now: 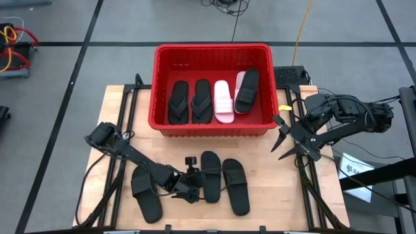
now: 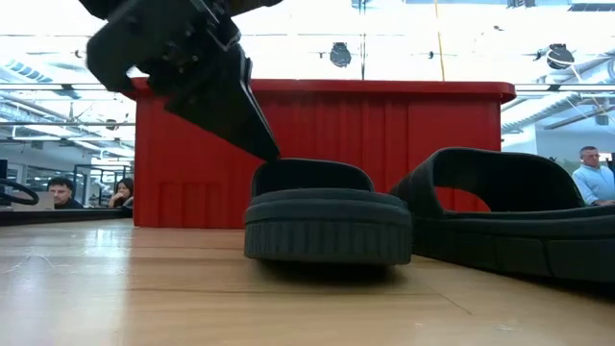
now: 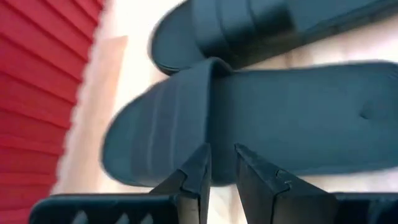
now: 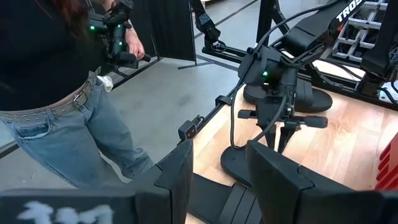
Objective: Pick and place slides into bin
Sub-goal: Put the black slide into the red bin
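Observation:
Three black slides lie on the wooden table, soles down: one at the near left (image 1: 147, 196), two side by side at the near middle (image 1: 210, 177) (image 1: 235, 186). My left gripper (image 1: 192, 190) hangs slanting over the middle slide's strap (image 3: 180, 118), its fingers a narrow gap apart (image 3: 222, 155). My right gripper (image 1: 283, 139) is open and empty beside the right wall of the red bin (image 1: 211, 127). The bin holds two black flip-flops (image 1: 188, 102), two pink slides (image 1: 223, 101) and a black slide (image 1: 247, 90). My left gripper comes down slanting from the table's left, and one fingertip (image 2: 271, 154) stands at the top edge of the middle slide's strap (image 2: 307, 173). I cannot tell whether it touches. The slide lies flat on the table.
The bin stands at the table's far middle. Bare wood lies between the bin and the slides and at the near right. A person stands beyond the table (image 4: 68, 93). Other people sit in the room behind (image 2: 62, 192) (image 2: 588, 173).

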Controlling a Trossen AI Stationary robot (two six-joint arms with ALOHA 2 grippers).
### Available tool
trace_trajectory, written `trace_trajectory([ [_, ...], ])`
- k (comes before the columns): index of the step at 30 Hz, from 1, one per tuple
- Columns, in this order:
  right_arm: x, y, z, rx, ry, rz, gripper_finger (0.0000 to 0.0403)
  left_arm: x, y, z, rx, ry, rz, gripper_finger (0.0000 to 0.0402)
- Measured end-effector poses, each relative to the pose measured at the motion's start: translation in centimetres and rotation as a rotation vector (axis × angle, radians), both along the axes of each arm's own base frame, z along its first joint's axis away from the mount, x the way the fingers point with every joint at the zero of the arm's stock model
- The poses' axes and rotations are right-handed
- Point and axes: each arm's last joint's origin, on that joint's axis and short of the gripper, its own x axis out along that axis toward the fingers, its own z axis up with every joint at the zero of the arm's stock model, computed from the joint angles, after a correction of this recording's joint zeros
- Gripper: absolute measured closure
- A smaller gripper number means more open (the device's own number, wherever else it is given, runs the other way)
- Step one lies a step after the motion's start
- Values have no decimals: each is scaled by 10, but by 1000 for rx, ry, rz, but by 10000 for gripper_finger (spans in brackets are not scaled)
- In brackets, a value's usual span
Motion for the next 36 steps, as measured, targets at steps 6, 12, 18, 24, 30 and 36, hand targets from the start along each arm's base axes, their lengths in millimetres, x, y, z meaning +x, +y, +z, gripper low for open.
trace_trajectory([
  [6, 0, 0, 0, 4, 3, -2, 264, 1, 2, -1, 68, -32, 41, 325],
  [12, 0, 0, 0, 21, 17, -11, 264, 2, 3, -2, 86, -13, 9, 325],
  [18, 0, 0, 0, 18, 15, -9, 264, 1, 1, -4, 78, -3, -4, 325],
  [24, 0, 0, 0, 16, 13, -9, 264, 2, 1, -7, 91, 2, -1, 325],
  [30, 0, 0, 0, 15, 12, -10, 264, 5, 2, -15, 128, -2, 24, 325],
  [36, 0, 0, 0, 15, 11, -10, 264, 4, 6, -14, 211, -27, 74, 325],
])
